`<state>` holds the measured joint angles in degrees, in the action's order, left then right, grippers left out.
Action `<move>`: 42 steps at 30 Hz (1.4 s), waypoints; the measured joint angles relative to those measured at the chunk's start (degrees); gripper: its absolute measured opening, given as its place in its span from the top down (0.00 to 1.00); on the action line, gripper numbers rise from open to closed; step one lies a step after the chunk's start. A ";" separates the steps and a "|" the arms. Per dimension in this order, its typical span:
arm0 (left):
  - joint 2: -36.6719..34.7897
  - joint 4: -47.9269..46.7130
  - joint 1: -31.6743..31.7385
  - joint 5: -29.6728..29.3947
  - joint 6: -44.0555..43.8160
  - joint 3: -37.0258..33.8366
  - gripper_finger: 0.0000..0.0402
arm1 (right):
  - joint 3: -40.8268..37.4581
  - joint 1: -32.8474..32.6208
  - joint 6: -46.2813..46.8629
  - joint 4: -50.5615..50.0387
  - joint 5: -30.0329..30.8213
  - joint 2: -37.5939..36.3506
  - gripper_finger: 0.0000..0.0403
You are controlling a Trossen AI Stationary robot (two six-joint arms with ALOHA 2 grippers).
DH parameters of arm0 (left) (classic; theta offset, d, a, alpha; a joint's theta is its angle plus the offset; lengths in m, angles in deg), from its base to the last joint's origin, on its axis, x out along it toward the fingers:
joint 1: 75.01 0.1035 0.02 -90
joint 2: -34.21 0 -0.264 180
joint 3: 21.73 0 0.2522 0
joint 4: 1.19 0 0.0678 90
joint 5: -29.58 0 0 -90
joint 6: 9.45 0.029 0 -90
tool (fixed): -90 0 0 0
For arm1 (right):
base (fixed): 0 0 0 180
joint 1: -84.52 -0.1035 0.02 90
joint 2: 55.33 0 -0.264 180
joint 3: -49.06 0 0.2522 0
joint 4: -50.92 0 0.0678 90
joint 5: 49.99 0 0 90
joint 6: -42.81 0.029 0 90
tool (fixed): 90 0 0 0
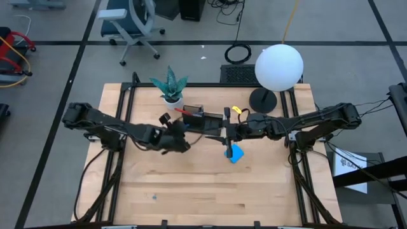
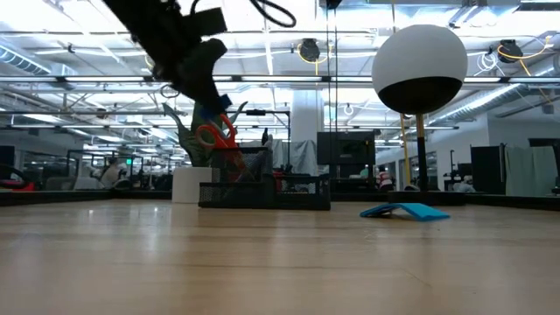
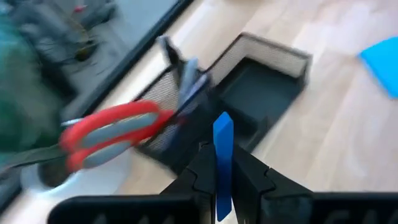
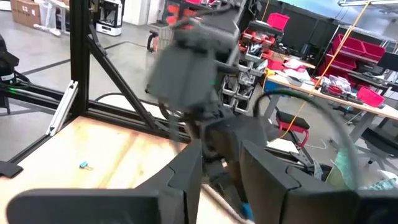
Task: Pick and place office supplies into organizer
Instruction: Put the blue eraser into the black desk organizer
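The organizer point(image 1: 202, 120), a black mesh desk tray, sits toward the back of the table point(image 1: 191, 191), just beside the potted plant point(image 1: 170, 86) and between the two arms. The red-handled scissors point(image 3: 109, 134) already stand in its taller back section, handles sticking up and out, and at least one pen point(image 3: 186, 78) seems to be slotted in next to them, though I cannot count the pens. The left gripper point(image 3: 222, 180) hangs above the organizer on the plant's side, its jaws clamped on a thin blue pen or marker point(image 3: 222, 155) held upright between the fingers; this looks like the item now being brought to a compartment. The right gripper point(image 1: 227, 135) is at the organizer's other end, on the lamp's side; its wrist view looks straight at the left arm, and I cannot tell whether its jaws hold anything or merely stand a little apart. The blue notepad point(image 1: 236, 153) lies on the table just in front of the organizer, near the right gripper, with one edge lifted off the wood in the low view. A tiny blue piece point(image 1: 153, 196) lies well apart from the organizer, toward the front of the table. So the job reads as partly done: scissors in, blue pen about to go in, notepad and small piece left.
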<state>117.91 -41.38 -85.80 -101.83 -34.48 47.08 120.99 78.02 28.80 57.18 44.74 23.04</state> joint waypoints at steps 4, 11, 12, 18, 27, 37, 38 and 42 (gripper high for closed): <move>-5.22 11.39 3.02 7.60 4.17 -8.48 0.92 | 0.00 0.00 0.21 -0.11 0.00 0.00 0.75; -6.77 25.12 7.63 18.87 12.36 -15.59 0.92 | 0.00 0.01 1.32 -0.60 0.04 0.02 0.75; -5.89 27.77 8.33 20.83 13.14 -15.62 0.92 | 0.00 0.01 1.32 -0.82 0.12 0.02 0.75; -4.54 29.27 11.02 24.95 16.59 -15.95 0.92 | 0.00 0.01 2.80 -1.62 0.13 0.07 0.75; -4.52 28.52 14.61 25.17 18.08 -15.95 0.92 | 0.00 0.01 2.83 -2.60 0.15 0.07 0.75; -3.80 28.66 17.75 26.56 21.09 -15.95 0.92 | 0.00 0.01 2.84 -1.87 0.20 0.07 0.75; -3.82 28.74 18.03 26.61 21.47 -15.95 0.92 | 0.00 0.01 2.84 -1.87 0.17 0.07 0.75; -2.42 29.79 19.02 27.00 23.10 -15.95 0.92 | 0.00 0.01 2.84 -1.87 0.20 0.07 0.75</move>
<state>115.49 -11.59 -66.78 -74.83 -11.38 31.13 120.99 78.04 31.63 55.31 44.93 23.11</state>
